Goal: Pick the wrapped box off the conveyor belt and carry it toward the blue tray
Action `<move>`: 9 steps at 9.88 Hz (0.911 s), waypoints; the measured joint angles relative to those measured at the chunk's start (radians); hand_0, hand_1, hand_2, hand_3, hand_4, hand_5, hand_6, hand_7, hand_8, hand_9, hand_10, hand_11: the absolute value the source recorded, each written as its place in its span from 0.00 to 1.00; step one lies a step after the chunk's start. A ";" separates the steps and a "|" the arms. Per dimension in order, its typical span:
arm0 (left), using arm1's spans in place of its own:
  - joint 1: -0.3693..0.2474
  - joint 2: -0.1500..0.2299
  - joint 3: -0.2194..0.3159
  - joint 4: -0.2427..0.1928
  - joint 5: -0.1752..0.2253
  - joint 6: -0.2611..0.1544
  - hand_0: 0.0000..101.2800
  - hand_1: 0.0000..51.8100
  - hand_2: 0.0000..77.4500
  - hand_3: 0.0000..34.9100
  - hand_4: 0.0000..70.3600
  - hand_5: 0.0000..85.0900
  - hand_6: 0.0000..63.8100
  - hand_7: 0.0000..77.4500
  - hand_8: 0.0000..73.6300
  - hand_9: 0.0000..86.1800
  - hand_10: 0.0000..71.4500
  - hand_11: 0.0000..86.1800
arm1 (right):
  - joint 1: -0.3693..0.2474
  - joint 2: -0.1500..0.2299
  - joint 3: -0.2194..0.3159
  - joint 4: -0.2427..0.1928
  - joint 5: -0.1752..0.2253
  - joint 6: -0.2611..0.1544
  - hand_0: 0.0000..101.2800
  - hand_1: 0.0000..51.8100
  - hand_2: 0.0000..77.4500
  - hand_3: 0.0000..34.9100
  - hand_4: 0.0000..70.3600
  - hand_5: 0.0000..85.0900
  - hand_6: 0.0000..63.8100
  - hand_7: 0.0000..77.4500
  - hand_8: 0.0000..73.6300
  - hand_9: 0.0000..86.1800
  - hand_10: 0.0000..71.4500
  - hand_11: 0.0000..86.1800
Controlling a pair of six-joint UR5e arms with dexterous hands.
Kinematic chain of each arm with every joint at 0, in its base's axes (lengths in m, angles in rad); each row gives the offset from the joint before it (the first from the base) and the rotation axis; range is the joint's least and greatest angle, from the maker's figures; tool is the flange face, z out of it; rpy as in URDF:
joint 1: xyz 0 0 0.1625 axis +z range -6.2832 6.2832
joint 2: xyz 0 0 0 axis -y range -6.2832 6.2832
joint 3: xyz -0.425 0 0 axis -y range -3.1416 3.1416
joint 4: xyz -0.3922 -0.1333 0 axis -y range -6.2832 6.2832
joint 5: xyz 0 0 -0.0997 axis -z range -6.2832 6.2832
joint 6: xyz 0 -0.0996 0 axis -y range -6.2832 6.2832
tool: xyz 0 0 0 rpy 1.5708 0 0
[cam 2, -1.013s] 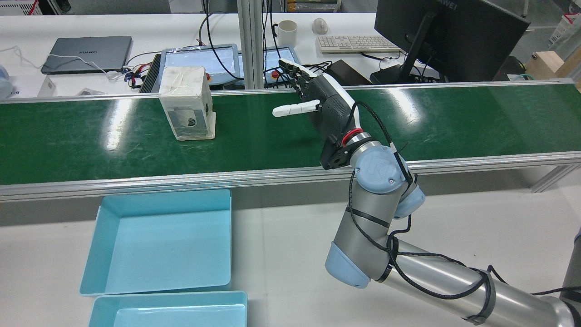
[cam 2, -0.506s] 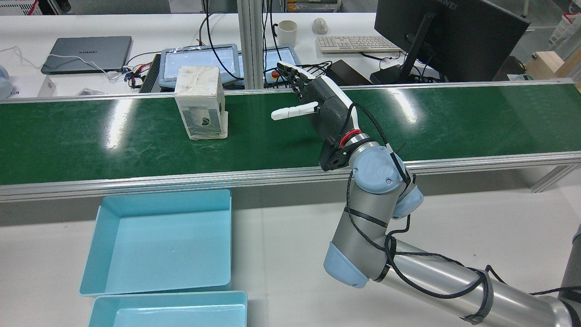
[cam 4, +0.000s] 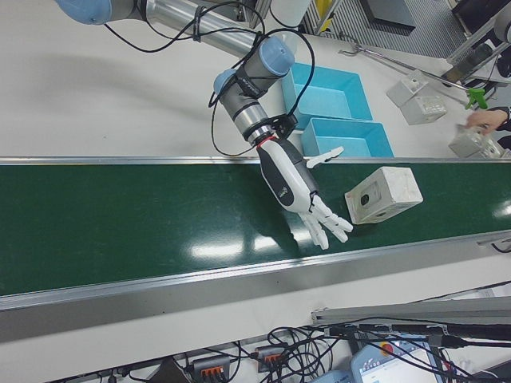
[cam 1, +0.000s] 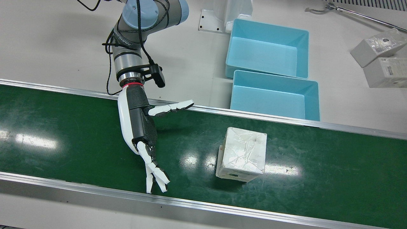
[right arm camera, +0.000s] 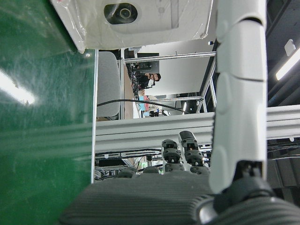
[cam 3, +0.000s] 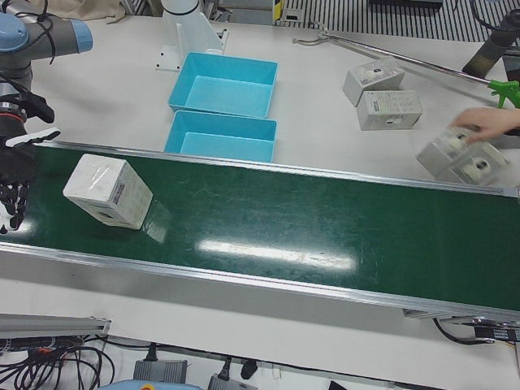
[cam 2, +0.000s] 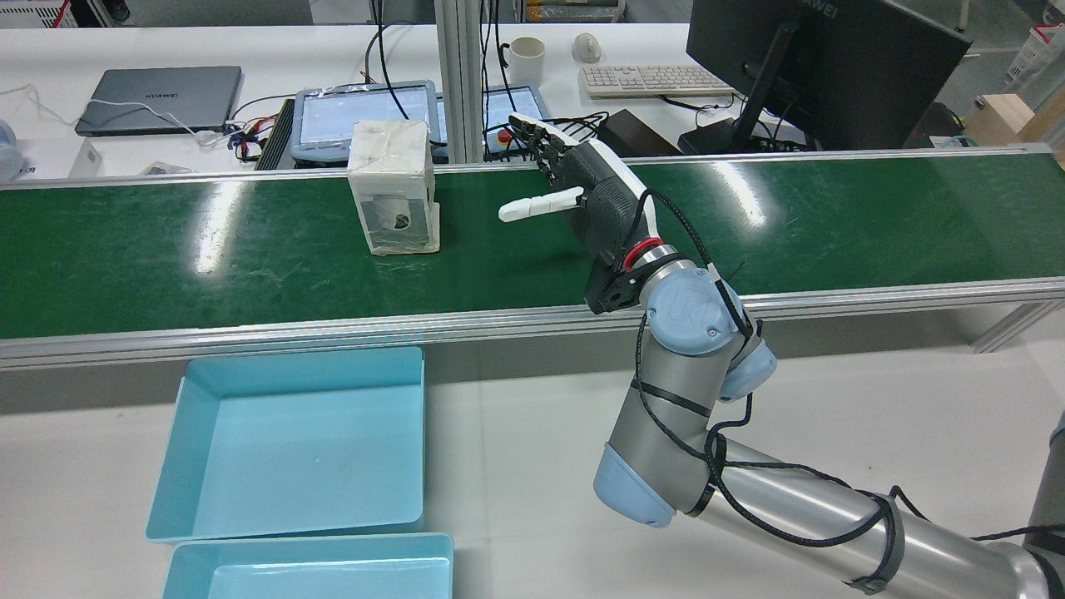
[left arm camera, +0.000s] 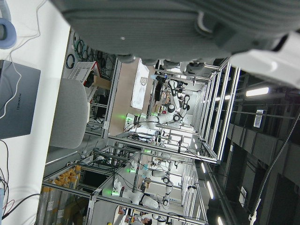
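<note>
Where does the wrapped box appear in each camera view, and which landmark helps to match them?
Front view: wrapped box, right of centre.
Rear view, upper left of centre.
Left-front view, far left.
Right-front view, right of centre.
Right hand view, top edge.
Left hand view: not in it.
Shared landmark: the green conveyor belt under the box.

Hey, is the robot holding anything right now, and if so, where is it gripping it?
Nothing is held. The right hand is open over the belt, clear of the wrapped box. The left hand shows only a sliver, grasping nothing visible.
</note>
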 joint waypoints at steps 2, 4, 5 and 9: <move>0.000 0.000 0.000 0.000 0.000 0.000 0.00 0.00 0.01 0.00 0.00 0.01 0.01 0.01 0.01 0.01 0.01 0.01 | 0.000 -0.002 0.002 0.000 0.000 0.001 0.49 0.29 0.05 0.00 0.14 0.13 0.03 0.02 0.00 0.01 0.00 0.01; 0.000 0.000 0.000 0.000 0.000 0.000 0.00 0.00 0.01 0.00 0.00 0.01 0.00 0.01 0.01 0.01 0.01 0.01 | 0.000 -0.002 0.001 0.000 0.000 0.000 0.49 0.29 0.06 0.00 0.13 0.13 0.03 0.02 0.00 0.01 0.00 0.01; 0.000 0.000 0.000 0.000 0.000 0.000 0.00 0.00 0.01 0.00 0.00 0.01 0.01 0.01 0.01 0.01 0.01 0.01 | 0.000 -0.002 0.000 0.000 0.000 -0.001 0.49 0.29 0.06 0.00 0.13 0.13 0.03 0.02 0.00 0.01 0.00 0.01; 0.000 0.000 0.000 0.000 0.000 0.000 0.00 0.00 0.01 0.00 0.00 0.01 0.01 0.01 0.01 0.01 0.01 0.01 | -0.001 0.002 -0.017 0.001 0.001 -0.002 0.49 0.29 0.06 0.00 0.13 0.13 0.03 0.02 0.00 0.01 0.00 0.01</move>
